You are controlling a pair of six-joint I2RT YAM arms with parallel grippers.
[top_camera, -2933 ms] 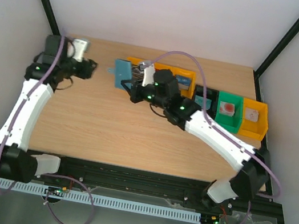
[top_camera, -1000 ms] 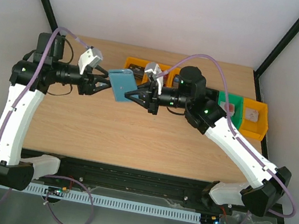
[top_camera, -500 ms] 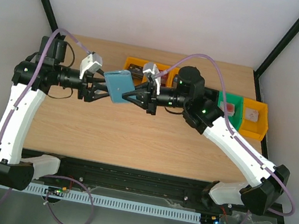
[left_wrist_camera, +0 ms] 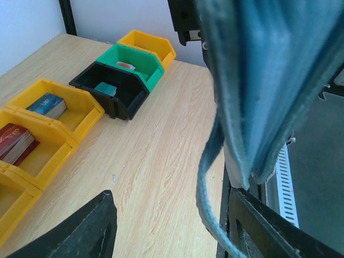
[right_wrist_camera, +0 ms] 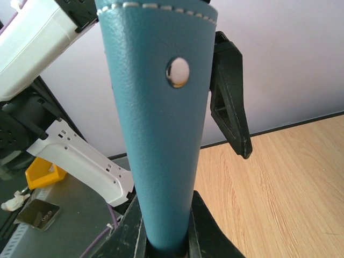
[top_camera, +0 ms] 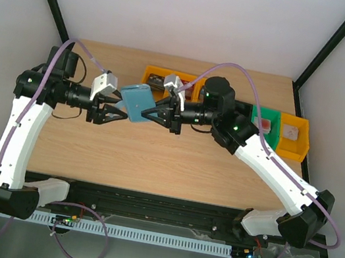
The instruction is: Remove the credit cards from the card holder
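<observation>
Up top the left jaws had dipped lower beside the holder (top_camera: 138, 102) held above the desk (top_camera: 154, 159), left wrist had them half open round its edge, and right wrist showed right jaws pinching it, no cards out yet I'd guess.

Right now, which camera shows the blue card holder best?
The top camera: the whole card holder shows, up in the air. The right wrist sees just one side, very close; the left wrist sees only a blurry edge.

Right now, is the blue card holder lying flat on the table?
No, the blue card holder is up in the air above the table, pinched at its edge by the right fingers.
</observation>
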